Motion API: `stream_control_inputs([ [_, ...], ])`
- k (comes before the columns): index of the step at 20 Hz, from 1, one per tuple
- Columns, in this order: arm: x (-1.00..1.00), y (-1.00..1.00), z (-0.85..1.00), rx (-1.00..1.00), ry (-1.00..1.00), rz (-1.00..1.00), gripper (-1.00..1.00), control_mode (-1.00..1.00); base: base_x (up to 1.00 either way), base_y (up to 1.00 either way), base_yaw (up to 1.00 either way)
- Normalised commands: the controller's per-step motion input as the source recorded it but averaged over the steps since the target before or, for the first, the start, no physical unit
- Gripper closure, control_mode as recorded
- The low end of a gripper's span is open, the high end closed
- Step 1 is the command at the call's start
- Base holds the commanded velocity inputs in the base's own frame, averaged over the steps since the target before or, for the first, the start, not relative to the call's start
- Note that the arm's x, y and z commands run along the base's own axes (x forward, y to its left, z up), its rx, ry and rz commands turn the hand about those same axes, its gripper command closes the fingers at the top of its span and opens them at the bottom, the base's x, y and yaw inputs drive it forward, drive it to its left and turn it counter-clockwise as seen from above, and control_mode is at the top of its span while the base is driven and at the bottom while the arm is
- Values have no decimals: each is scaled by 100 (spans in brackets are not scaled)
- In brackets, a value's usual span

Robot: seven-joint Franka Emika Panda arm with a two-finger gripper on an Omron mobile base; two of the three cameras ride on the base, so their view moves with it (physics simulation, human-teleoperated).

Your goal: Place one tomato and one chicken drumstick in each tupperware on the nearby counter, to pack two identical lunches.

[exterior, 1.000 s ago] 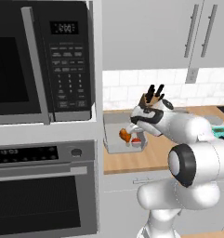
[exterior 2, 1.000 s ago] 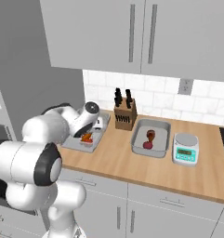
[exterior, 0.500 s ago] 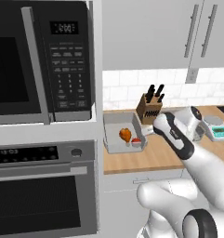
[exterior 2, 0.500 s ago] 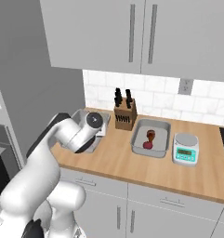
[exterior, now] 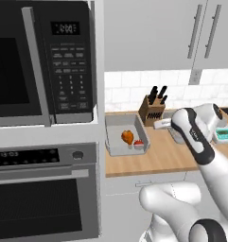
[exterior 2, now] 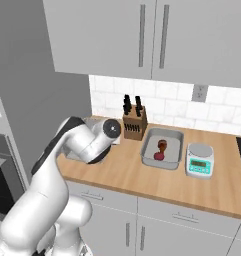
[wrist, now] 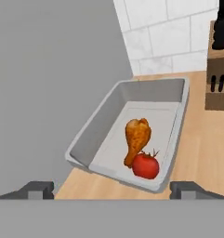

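The two-finger gripper is spread wide with nothing in it, hanging near the left shallow pale-grey tupperware on the light tan wooden counter. A golden-brown chicken drumstick lies in there, touching a round red tomato

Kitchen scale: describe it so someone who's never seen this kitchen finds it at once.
Start at the wooden counter under the grey wall cabinets. Past the knife block and the grey container holding a tomato and a drumstick sits the kitchen scale. It alone has a round white platform over a teal front with a small display.
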Motion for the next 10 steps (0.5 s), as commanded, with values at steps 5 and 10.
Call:
stream_control_inputs([
  [5, -57, -43, 59, 14, 0, -1, -100, -100, 0, 0, 0],
  [10, -95, -15, 15, 14, -2, -9, -100, -100, 0, 0, 0],
])
